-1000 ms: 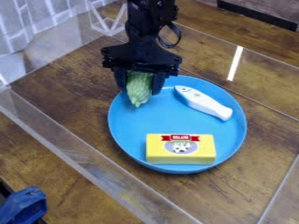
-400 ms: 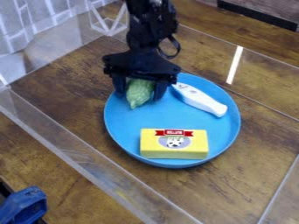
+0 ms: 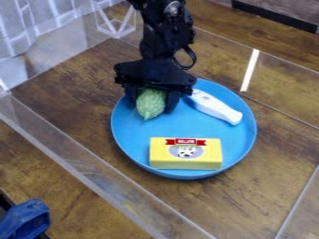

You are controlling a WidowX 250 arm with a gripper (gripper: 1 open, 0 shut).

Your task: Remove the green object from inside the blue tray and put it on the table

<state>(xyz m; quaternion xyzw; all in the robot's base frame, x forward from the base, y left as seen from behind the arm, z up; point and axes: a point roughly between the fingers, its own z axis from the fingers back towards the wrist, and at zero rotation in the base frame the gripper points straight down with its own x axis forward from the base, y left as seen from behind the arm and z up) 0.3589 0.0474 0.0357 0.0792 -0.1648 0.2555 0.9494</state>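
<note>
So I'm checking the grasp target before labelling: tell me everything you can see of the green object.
The green object is a small oval toy vegetable, light green with a bumpy, ridged skin, plastic by its look. It lies inside the blue tray near the back left rim, its long axis running roughly toward the camera. The black pincer comes down over its upper end, a finger on each side, hiding that part. Whether it rests on the tray or is lifted cannot be told.
</note>
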